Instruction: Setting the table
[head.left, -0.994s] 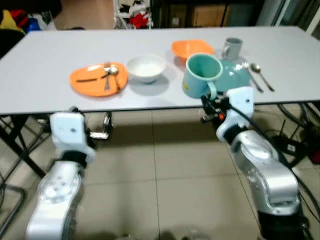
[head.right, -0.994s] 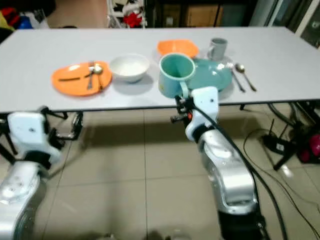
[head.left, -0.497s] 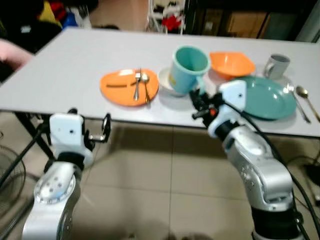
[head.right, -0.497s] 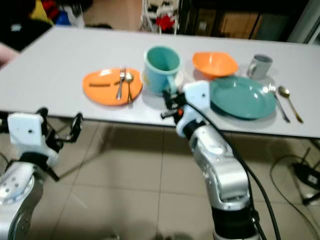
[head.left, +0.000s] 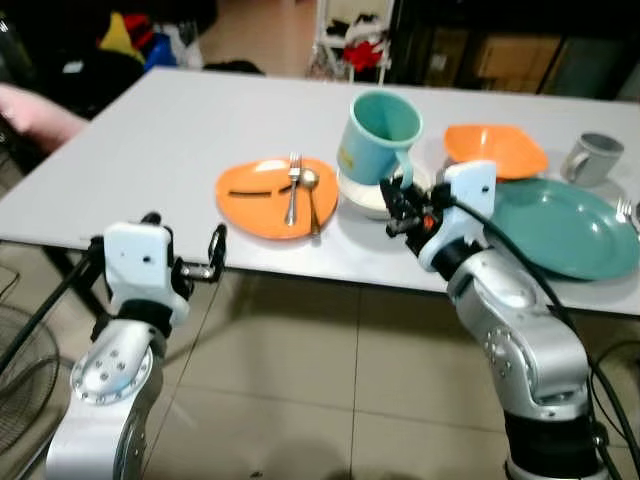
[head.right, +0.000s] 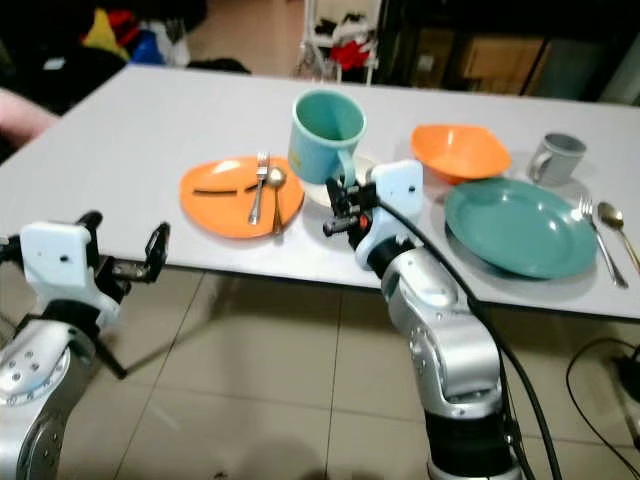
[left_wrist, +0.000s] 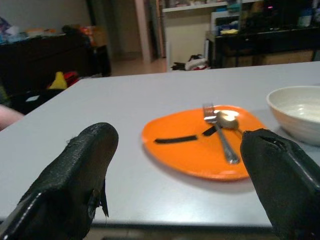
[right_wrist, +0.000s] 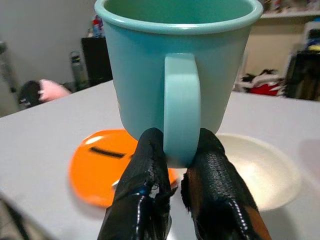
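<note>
Nearest the robot, the left gripper (head.left: 214, 255) is raised just off the near edge of the grey table (head.left: 150, 150), its 2 black fingers (left_wrist: 75, 185) spread wide with nothing between them. The right gripper (right_wrist: 175, 160) is raised at the table's near edge, its 2 fingers pinched tight on the handle of the teal mug (head.left: 380, 135), one on each side. The mug is held upright in the air, above the near rim of the white bowl (head.left: 362, 195); whether its base touches that rim cannot be made out.

On the table just to the left of the bowl lies the orange plate (head.left: 250, 200), carrying a fork (head.left: 292, 185) and a spoon (head.left: 311, 195) side by side and a dark, narrow item (left_wrist: 175, 139), possibly a knife. To the right of the right arm sits the teal plate (head.right: 520, 225), with another fork (head.right: 595, 225) and spoon (head.right: 620, 228) on the table beside its right rim. Farther back stand the orange bowl (head.right: 458, 150) and, to its right, the grey mug (head.right: 555, 157). A person's hand or sleeve (head.left: 35, 110) shows at the table's far left edge.
</note>
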